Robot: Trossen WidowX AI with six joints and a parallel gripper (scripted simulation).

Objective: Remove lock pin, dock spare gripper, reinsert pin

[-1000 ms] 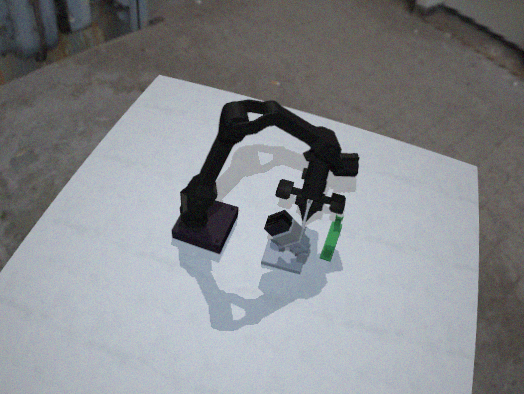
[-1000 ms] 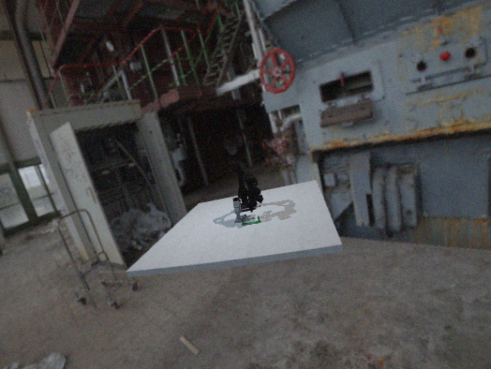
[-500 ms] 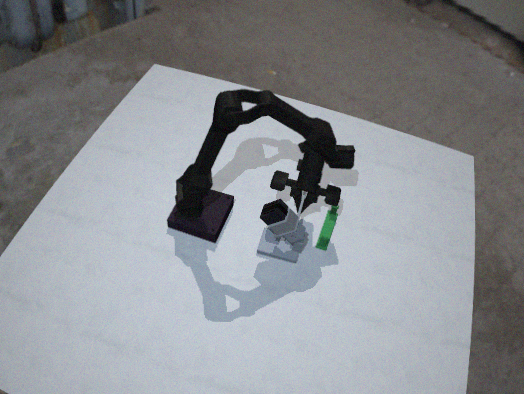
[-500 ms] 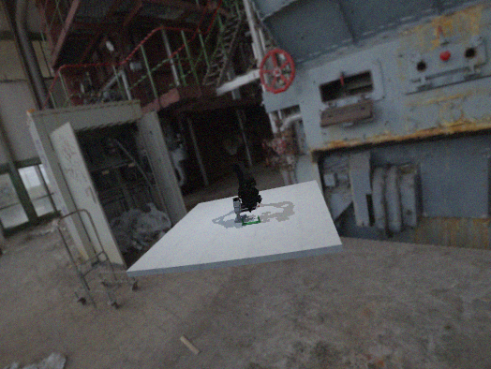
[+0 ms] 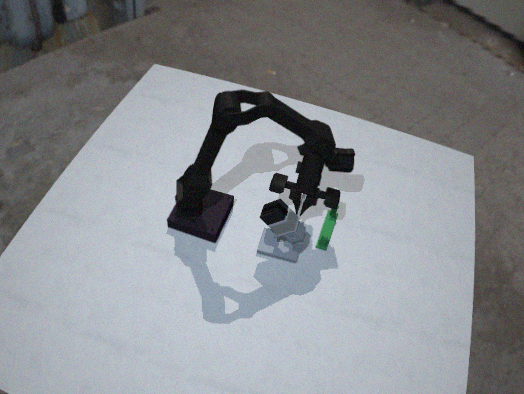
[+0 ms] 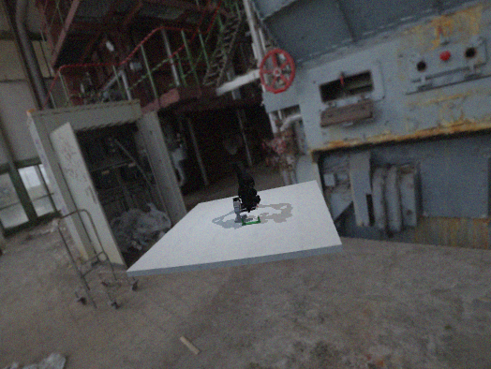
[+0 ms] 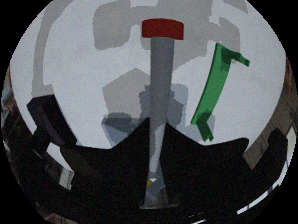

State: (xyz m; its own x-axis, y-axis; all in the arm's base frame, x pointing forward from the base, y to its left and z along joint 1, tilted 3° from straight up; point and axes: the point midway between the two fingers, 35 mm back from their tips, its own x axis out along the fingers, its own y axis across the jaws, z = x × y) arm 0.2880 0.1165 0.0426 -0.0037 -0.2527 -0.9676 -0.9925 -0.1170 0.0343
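Observation:
My gripper [image 5: 303,204] [image 7: 152,121] is shut on the lock pin [image 7: 161,85], a grey shaft with a red head [image 7: 162,28] that points away from the fingers in the wrist view. In the top view the pin shows as a thin pale sliver between the fingertips, just right of and above the mount [image 5: 280,246] [image 6: 237,208]. The black, hexagon-ended spare gripper [image 5: 273,212] sits tilted on top of the grey mount. I cannot tell how deep its spigot sits in the socket. In the wrist view the mount [image 7: 119,124] is partly hidden behind my fingers.
A green bracket [image 5: 327,229] [image 7: 212,92] [image 6: 251,222] lies on the white table [image 5: 400,300] just right of the mount. The arm's dark base [image 5: 202,216] stands to the left. The table's edges drop to a concrete floor.

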